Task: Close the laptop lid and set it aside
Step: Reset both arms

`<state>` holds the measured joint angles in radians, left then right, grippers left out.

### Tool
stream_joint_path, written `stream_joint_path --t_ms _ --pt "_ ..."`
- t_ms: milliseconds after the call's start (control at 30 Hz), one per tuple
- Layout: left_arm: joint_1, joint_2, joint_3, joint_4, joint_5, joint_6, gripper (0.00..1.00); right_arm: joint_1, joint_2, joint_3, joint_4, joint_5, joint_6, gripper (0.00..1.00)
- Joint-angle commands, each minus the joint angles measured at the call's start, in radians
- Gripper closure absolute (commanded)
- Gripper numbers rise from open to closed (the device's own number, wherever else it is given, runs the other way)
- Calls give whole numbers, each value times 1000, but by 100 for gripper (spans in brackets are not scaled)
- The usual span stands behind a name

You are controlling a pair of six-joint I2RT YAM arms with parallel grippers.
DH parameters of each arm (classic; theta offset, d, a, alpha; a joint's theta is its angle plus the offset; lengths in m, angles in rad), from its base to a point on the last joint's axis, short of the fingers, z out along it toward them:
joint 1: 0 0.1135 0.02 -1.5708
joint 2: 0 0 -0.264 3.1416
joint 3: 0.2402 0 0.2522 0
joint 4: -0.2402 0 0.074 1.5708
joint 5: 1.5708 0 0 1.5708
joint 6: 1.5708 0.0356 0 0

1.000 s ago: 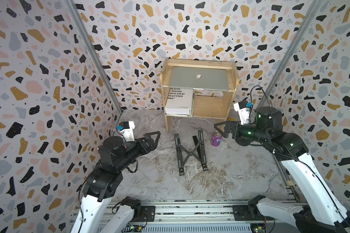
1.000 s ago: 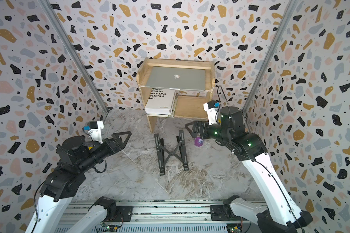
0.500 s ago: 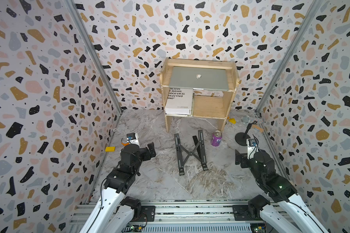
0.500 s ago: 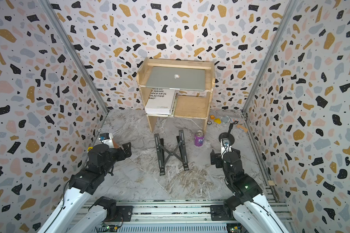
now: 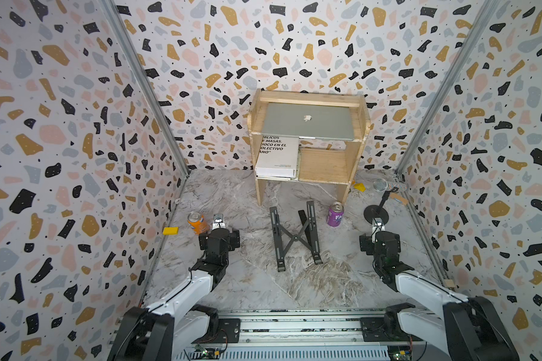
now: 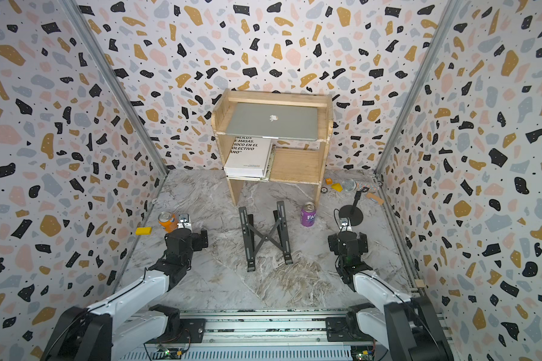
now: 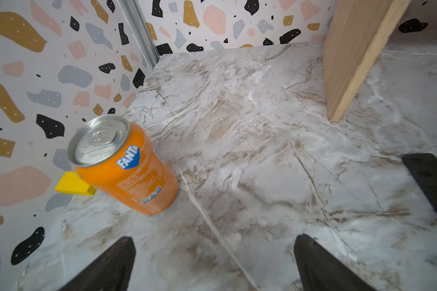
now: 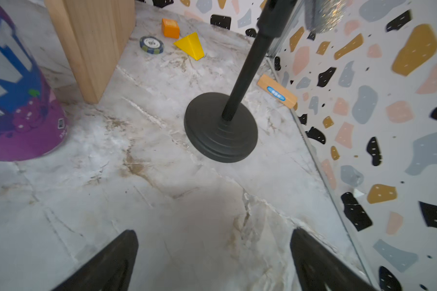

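Laptop (image 5: 309, 120) sits on top of wooden shelf (image 5: 307, 97), lid (image 6: 273, 122) shut flat, logo up. Left gripper (image 7: 215, 239) & right gripper (image 8: 215, 233): jaws apart, empty, low over table (image 5: 257, 281), well apart from it. Task prob. done; next move: none needed

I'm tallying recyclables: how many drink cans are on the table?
2. An orange Fanta can stands near the left wall, beside the yellow block. A purple Fanta can stands right of the black folding stand, by the leg of the wooden shelf. Another could hide behind it.
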<state>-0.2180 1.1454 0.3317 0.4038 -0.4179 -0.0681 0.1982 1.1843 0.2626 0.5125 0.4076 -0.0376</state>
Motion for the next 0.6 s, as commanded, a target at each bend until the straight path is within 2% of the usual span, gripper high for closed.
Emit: stream_joint_path --t_ms 0,100,200,267,333,367,567 --pt "42 169 -11 327 41 79 0 -28 125 11 327 -89 -38 1" --pt "70 289 -23 467 82 67 0 -69 244 44 378 -153 -37 1" --pt "79 263 -10 402 103 55 0 -100 351 8 582 -157 -13 1" --pt "78 271 -19 437 102 60 0 -112 320 61 398 -162 17 0" --pt "79 261 -11 405 101 56 0 -124 336 80 416 -166 22 0" --pt "79 264 -14 415 97 58 0 -132 323 92 352 -173 37 0" --pt "78 261 -13 411 99 58 0 -140 335 80 399 -179 33 0"
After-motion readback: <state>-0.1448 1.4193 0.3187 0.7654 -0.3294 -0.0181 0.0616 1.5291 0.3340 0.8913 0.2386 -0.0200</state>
